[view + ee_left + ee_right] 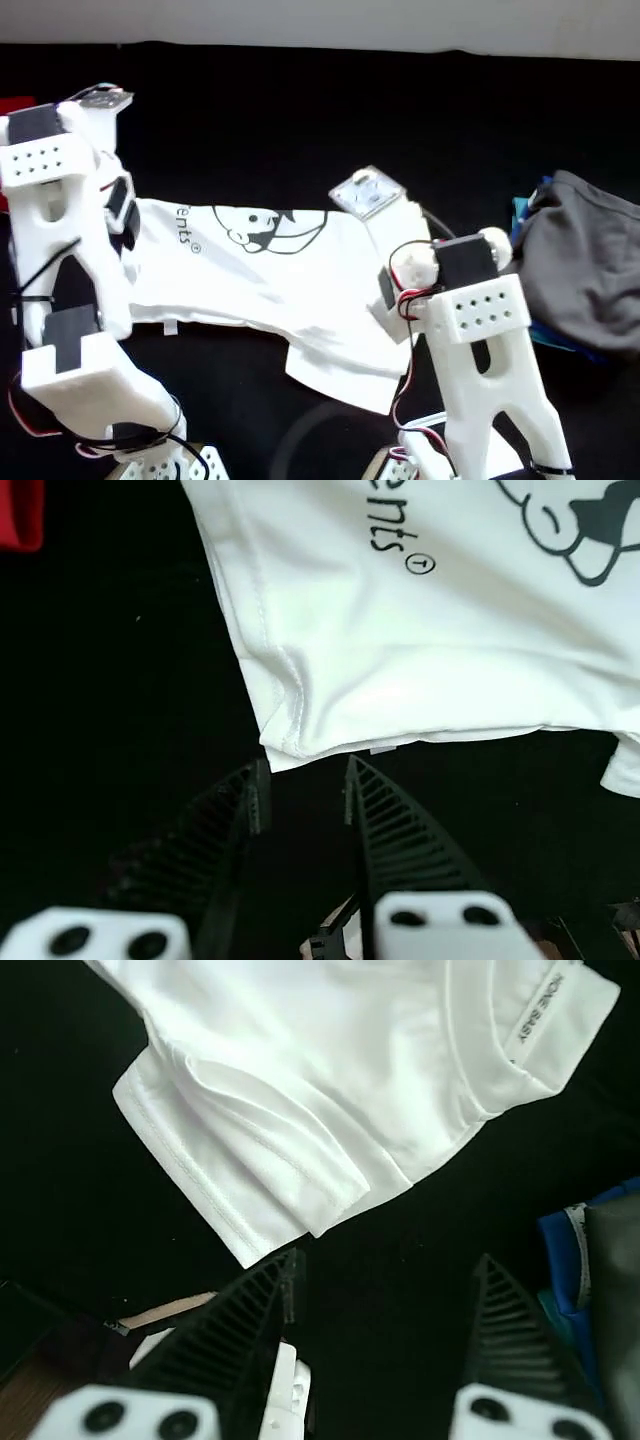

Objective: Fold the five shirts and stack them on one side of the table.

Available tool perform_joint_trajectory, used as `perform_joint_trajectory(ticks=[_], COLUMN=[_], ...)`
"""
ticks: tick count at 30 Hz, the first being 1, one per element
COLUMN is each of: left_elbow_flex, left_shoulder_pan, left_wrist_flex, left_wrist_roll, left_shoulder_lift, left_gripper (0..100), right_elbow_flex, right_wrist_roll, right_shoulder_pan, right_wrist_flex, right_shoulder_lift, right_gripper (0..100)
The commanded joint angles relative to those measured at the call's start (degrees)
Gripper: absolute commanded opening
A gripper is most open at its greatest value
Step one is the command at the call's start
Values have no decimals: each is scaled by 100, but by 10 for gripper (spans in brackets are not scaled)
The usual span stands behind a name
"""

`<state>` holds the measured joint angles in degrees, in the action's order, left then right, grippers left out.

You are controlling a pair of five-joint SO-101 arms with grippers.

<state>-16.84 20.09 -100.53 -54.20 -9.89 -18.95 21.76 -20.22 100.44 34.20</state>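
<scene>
Left wrist view had the left fingers point(395, 845) spread a little apart, gripping nothing, low over the black tabletop point(110, 730). The hemmed corner of the white shirt point(420, 650) lay just past their tips. Right wrist view had the right fingers point(225, 1330) spread wide, also holding nothing, and a short sleeve of the same shirt lay just beyond one tip, with its collar and neck label farther out. Beside those fingers sat the edge of a blue cloth point(558, 1250) under a grey shirt point(615, 1290). From the high view, the white shirt lay folded in half lengthwise, printed side up, in the middle of the tabletop between the left arm point(70, 250) and the right arm point(470, 310), its hem toward the left arm. The grey shirt lay crumpled on the blue cloth at the right edge of the tabletop, near the white shirt but apart from it. A red thing point(12, 105) showed at the far left edge.
</scene>
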Motion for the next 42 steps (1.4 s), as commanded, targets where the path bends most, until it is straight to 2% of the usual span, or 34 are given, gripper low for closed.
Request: perform_joint_trajectory(ticks=[1, 6, 13, 17, 19, 22, 28, 42], left_elbow_flex=[-31, 207, 840, 971, 971, 971, 699, -409], left_shoulder_pan=[-787, -1991, -4004, -4963, -5332, -5780, -6149, -6167], left_wrist_flex=[-62, -70, -35, -35, 26, 457, 686, 527], left_wrist_roll=[651, 1222, 1556, 1574, 1802, 1943, 1934, 1960], left_shoulder_lift=[532, 549, 541, 541, 523, 303, -804, -2062], left_gripper=[13, 40, 60, 134, 165, 175, 171, 171], right_elbow_flex=[848, 1508, 2009, 1991, 1982, 1982, 1982, 1982], right_wrist_roll=[-35, 44, 897, 1187, 1222, 1222, 1222, 1222], right_shoulder_pan=[716, 2123, 3881, 4637, 4884, 5077, 5121, 5121], right_wrist_flex=[84, 75, 75, 75, 75, 75, 75, 75], right_shoulder_lift=[136, 136, 673, 1165, 1279, 1297, 1332, 1341], right_gripper=[19, 22, 19, 19, 19, 19, 19, 19])
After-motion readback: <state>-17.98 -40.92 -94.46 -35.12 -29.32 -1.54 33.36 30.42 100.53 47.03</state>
